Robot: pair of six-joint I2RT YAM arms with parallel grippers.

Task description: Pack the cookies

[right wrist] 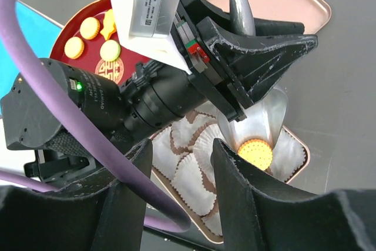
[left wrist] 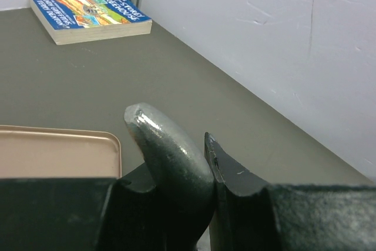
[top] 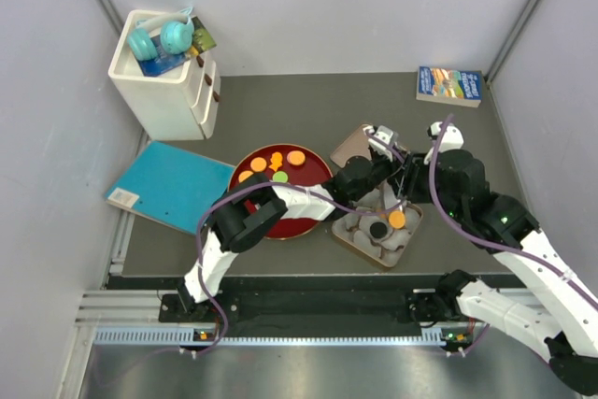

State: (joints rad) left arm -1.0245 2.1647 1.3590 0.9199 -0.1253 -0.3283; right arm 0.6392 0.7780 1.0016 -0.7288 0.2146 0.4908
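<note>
Cookies, small flat round discs, are sitting in two places. Nearest the arm bases, one orange cookie (right wrist: 255, 152) is lying at the tip of a shiny metal spoon (right wrist: 269, 116), over a white crinkled paper cup (right wrist: 191, 174) in the brown rectangular cup tray (top: 350, 240). Cannot tell if it is resting on the spoon or in the cup. A black cookie (top: 378, 229) is sitting in a cup just beside it.

Right gripper (right wrist: 176, 186) is hanging above the tray with fingers spread apart, holding nothing. Left gripper (left wrist: 202, 163) is reaching across from the left and clamping the spoon handle, bowl pointing down into the tray.

Left of the tray, the big dark-red round plate (top: 313, 167) is carrying more cookies: orange ones (top: 295, 157) and a green one (top: 279, 177). The left arm is crossing over the plate's near part.

Just behind the tray, a flat pink-gold metal lid (top: 348, 145) is lying on the dark grey tabletop (top: 280, 109). A blue flat notebook (top: 168, 184) is lying left of the plate. Farther back, a white drawer box (top: 163, 91) is standing at the left with teal headphones (top: 159, 39) on top, and a colourful paperback book (top: 449, 84) is lying at the far right.
</note>
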